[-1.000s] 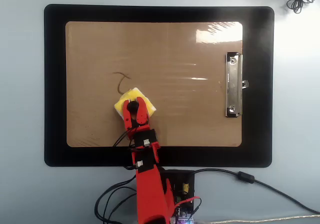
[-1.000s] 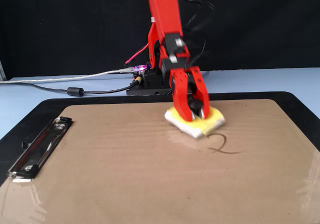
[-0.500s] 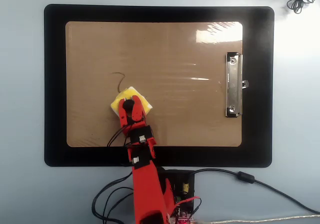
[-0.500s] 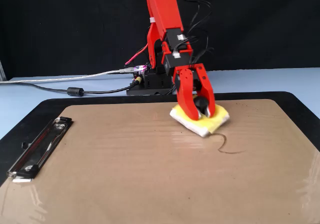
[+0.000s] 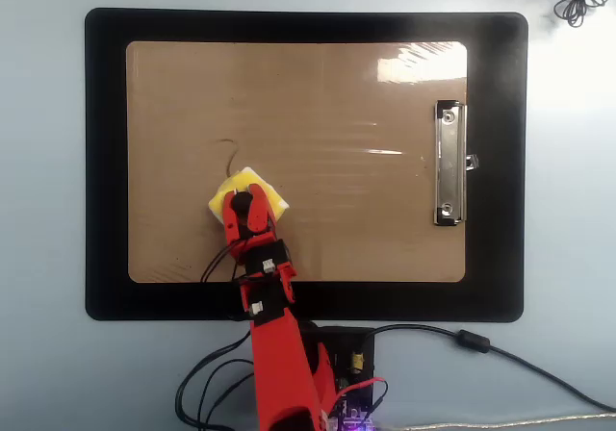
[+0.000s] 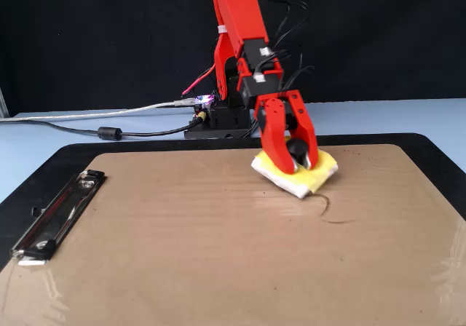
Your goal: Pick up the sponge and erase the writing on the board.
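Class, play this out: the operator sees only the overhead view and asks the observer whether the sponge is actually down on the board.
Observer: Yes. In the fixed view the sponge lies flat on the board, with no gap under it.
Operator: Is the gripper really holding it?
Observer: The gripper has its jaws closed on the black knob on top of the sponge.
Operator: How much writing remains?
Observer: One thin curved stroke, just in front of the sponge's near edge.
Operator: What is behind the arm?
Observer: A black backdrop, which the overhead view never shows.
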{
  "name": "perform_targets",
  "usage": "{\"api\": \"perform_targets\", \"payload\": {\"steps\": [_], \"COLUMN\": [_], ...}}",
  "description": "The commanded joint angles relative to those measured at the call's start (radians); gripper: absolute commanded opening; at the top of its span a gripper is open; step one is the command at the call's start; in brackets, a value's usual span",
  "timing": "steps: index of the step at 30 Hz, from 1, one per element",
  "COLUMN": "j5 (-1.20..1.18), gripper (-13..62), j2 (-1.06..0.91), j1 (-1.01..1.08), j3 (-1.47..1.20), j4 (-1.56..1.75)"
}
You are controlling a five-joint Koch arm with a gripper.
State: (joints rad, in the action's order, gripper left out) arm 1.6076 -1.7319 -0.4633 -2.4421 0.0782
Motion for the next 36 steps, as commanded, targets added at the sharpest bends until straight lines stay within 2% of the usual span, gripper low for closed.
{"api": "perform_targets", "payload": {"steps": [1, 3, 5, 7, 11, 12, 15, 19, 21, 23, 26, 28, 30, 33, 36], "j5": [0.032, 0.029, 0.028, 0.028, 0.026, 0.026, 0.029, 0.021, 0.02, 0.018, 0.017, 0.018, 0.02, 0.023, 0.02], "gripper": [-8.0, -8.0, -8.0, -8.0, -8.0, -8.0, -8.0, -7.9, -8.0, -8.0, -8.0, -8.0, -8.0, -8.0, -8.0], "j2": [0.193, 0.471, 0.545, 0.446, -0.02, -0.054, 0.152, 0.675, 0.758, 0.696, 0.275, 0.087, 0.028, 0.236, 0.588], "j1": [-0.032, -0.029, -0.028, -0.028, -0.017, -0.015, -0.017, 0.002, 0.023, 0.031, 0.034, 0.037, 0.031, 0.032, 0.044], "j3": [0.175, 0.442, 0.566, 0.43, -0.046, -0.089, 0.084, 0.62, 0.752, 0.643, 0.179, -0.006, -0.086, 0.097, 0.446], "j4": [0.046, 0.081, 0.074, 0.072, 0.072, 0.083, 0.089, 0.16, 0.152, 0.152, 0.15, 0.147, 0.158, 0.176, 0.242]}}
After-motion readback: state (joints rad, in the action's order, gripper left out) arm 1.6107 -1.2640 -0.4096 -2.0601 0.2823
